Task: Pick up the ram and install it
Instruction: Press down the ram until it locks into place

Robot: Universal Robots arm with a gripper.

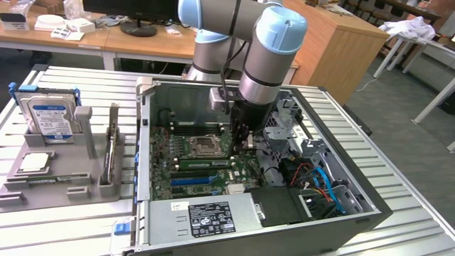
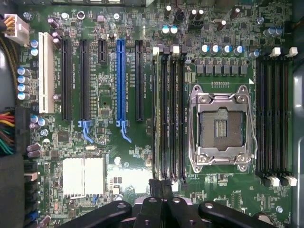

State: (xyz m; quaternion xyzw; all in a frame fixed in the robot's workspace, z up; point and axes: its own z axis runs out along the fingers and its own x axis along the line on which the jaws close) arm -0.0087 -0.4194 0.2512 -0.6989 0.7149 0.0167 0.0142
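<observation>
- The arm (image 1: 274, 42) drops pretty much straight down from above into the open PC case (image 1: 341, 213), with the wrist pointing at the motherboard (image 1: 181, 184).
- In the exterior view the claw (image 1: 242, 143) sits low inside the case, just beside the CPU socket (image 1: 202, 145) on the exterior view's right.
- The claw is pinched all the way shut. I can't make out anything gripped in it.
- The ram (image 1: 204, 163) looks like it's already seated: a green stick lying in a slot just beside the socket, on the side toward the power supply (image 1: 206, 216).
- In the wrist view the same stick (image 2: 156, 114) shows edge-on in the outermost slot of the memory bank next to the socket (image 2: 221, 126), and the claw (image 2: 160, 187) has its fingertips (image 2: 154, 185) right at the end of that bank.
- The wrist view also gives the close-up board stuff: blue expansion slot (image 2: 120, 85), white slot (image 2: 46, 71), silver heatsink (image 2: 83, 176).
- The exterior view gives what's outside the case: the grey parts holder (image 1: 67, 176) on the counter (image 1: 398, 234), with a blue-labelled hard drive (image 1: 50, 117) standing upright in it.
</observation>
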